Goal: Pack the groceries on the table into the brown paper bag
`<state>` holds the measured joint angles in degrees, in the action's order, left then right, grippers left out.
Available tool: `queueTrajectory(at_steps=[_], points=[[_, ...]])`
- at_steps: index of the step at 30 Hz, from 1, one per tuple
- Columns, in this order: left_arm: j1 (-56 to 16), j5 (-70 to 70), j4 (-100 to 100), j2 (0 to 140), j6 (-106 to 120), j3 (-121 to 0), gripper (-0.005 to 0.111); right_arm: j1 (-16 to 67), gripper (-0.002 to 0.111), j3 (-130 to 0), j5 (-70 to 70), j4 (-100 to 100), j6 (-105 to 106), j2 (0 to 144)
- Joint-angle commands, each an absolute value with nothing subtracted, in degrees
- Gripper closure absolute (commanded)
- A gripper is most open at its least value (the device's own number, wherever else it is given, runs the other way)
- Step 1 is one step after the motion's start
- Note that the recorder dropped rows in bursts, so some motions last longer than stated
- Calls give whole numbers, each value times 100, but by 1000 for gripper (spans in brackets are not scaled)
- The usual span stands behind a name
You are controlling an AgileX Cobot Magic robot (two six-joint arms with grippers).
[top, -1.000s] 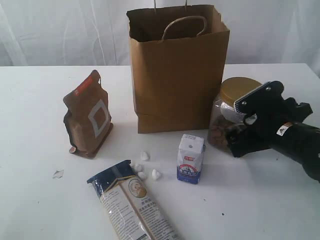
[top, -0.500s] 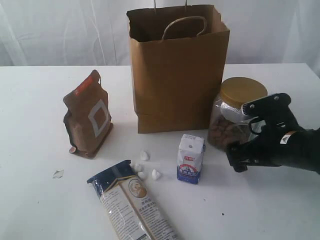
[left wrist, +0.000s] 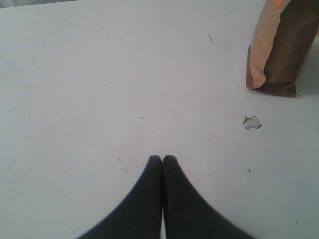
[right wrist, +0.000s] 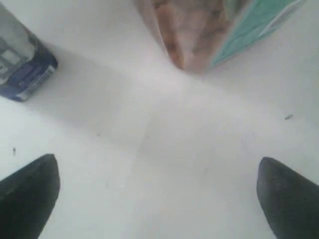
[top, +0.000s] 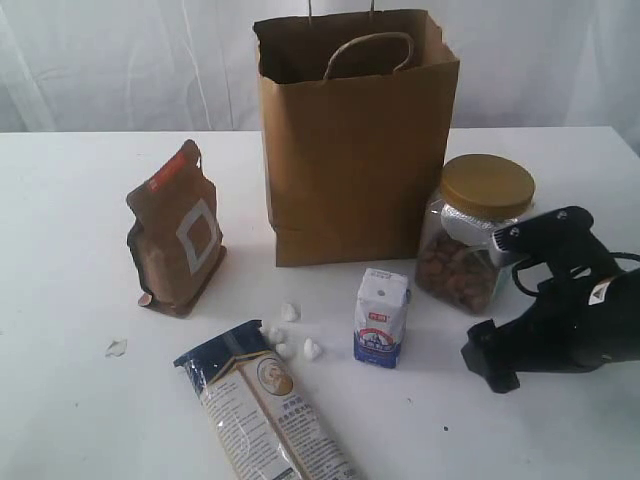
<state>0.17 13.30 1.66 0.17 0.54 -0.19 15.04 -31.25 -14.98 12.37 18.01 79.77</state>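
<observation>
Brown paper bag (top: 355, 150) stands on white table (top: 60, 200) (pale curtain (top: 120, 60) behind); left tool (left wrist: 162, 159) closed, empty; right tool (right wrist: 157, 167) wide, empty.

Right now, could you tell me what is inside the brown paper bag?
The brown paper bag shows only its inner wall and a handle loop through the open top; its front hides anything lower.

The long blue-topped noodle packet (top: 262, 405) runs off the bottom edge of the exterior view, so its lower end is unseen, and its print is too small to read. The front wall of the brown paper bag (top: 355, 150) hides its inside. In the right wrist view the tan-lidded clear jar (right wrist: 194, 30) is blurred and cut by the edge, as is the small white-blue carton (right wrist: 22, 64). The left wrist view shows only the foot of the brown red-labelled pouch (left wrist: 279, 55).
</observation>
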Motion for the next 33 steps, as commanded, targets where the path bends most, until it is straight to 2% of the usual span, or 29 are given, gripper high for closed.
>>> queueTrajectory(at_steps=[1, 11, 13, 20, 28, 33], points=[[-15, 1332, 164, 0, 0, 0, 107, 1495, 3, -3136, -2201, 1191, 1791, 7668], [-15, 1332, 164, 0, 0, 0, 107, 1483, 3, -2919, -2658, 1279, 1781, 7257], [-15, 1332, 164, 0, 0, 0, 107, 1483, 3, -2534, -2289, 1318, 1781, 7148], [-15, 1332, 164, 0, 0, 0, 107, 1483, 3, -1109, 269, 1318, 1766, 6747], [-15, 1332, 164, 0, 0, 0, 107, 1459, 3, -1048, 938, 1230, 1766, 6183], [-15, 1332, 164, 0, 0, 0, 107, 923, 3, -1127, 988, 229, 1463, 6465]])
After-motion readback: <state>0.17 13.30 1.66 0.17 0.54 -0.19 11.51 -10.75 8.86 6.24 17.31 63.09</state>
